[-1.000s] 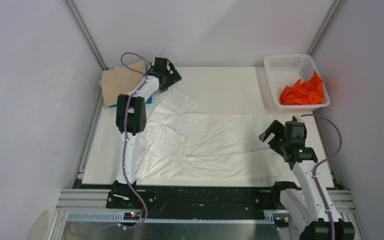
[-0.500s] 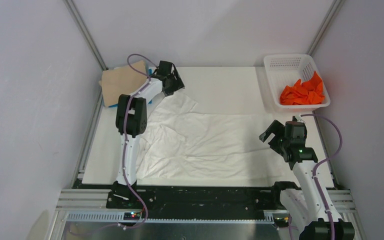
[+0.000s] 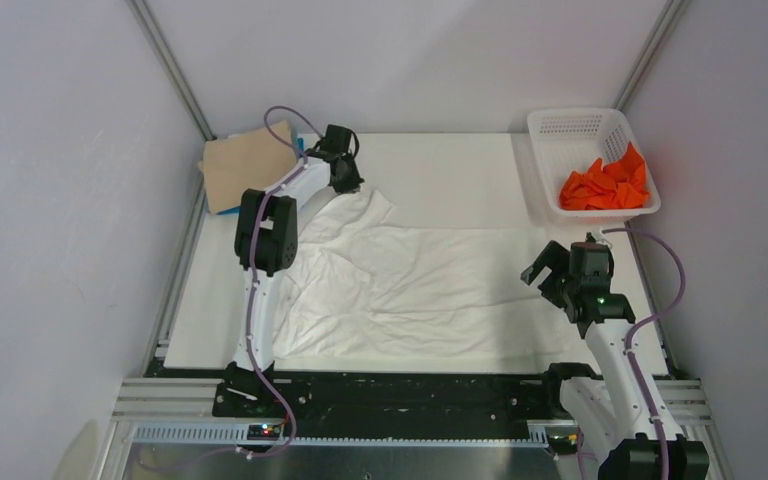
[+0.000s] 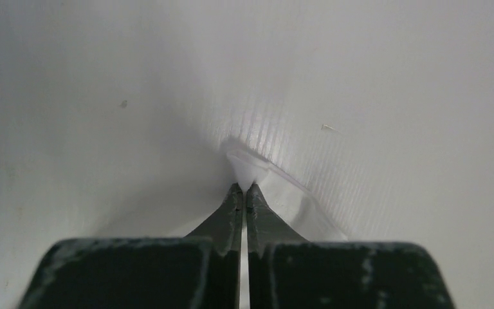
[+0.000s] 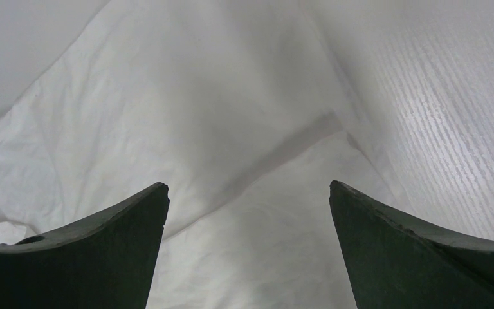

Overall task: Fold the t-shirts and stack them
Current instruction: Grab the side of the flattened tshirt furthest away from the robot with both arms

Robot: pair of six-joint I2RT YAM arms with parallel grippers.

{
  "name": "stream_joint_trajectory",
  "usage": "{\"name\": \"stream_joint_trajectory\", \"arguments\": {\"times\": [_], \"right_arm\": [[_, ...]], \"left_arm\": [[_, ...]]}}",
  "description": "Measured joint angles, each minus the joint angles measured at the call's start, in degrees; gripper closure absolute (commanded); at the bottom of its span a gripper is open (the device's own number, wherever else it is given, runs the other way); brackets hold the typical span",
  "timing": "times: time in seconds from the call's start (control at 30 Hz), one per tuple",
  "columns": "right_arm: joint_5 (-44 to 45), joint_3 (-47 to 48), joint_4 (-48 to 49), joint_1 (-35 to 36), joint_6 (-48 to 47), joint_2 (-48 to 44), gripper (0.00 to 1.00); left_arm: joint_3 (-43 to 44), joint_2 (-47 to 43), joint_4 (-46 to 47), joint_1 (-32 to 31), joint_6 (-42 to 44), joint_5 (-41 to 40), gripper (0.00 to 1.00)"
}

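Gently pull the corner pinched tight in your left gripper (image 4: pixel 244 187) outward and low, flattening the white shirt (image 3: pixel 410 280) spread across the table (image 3: pixel 450 165), with your right gripper (image 3: pixel 545 270) wide open above its right edge.

Shirt (image 3: pixel 410 280) ctr, basket (image 3: pixel 572 123) far R

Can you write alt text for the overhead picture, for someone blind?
A thin white cloth t-shirt lies spread on a white table; the left tool grips its far-left corner, the right tool hangs open above its right edge. A beige-tan cloth shirt sits far left.
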Motion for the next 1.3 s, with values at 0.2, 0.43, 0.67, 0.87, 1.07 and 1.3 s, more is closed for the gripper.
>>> {"name": "stream_joint_trajectory", "arguments": {"times": [0.2, 0.43, 0.67, 0.87, 1.07, 1.3], "right_arm": [[2.54, 0.46, 0.00, -0.02, -0.04, 2.03, 0.02], [11.67, 10.40, 0.37, 6.03, 0.79, 15.65, 0.08], [23.67, 29.86, 0.68, 11.30, 4.37, 39.15, 0.09], [29.33, 49.00, -5.33, 14.38, 5.73, 59.52, 0.09], [34.73, 67.36, -14.78, 16.39, 6.75, 76.54, 0.09], [36.85, 68.94, -20.87, 15.76, 8.04, 82.01, 0.11]], "left_arm": [[0.00, -0.04, 0.22, -0.07, 3.26, -1.07, 1.00], [-0.44, -0.63, -0.11, -0.11, 7.98, -1.07, 1.00], [-2.67, -3.37, -1.46, -0.15, 11.04, -1.03, 1.00], [-5.01, -6.38, -1.40, -0.28, 12.39, -1.03, 1.00], [-6.32, -7.74, -0.83, -0.28, 13.31, -1.03, 1.00], [-7.58, -7.93, -0.28, -0.28, 13.86, -1.14, 1.00]]}}
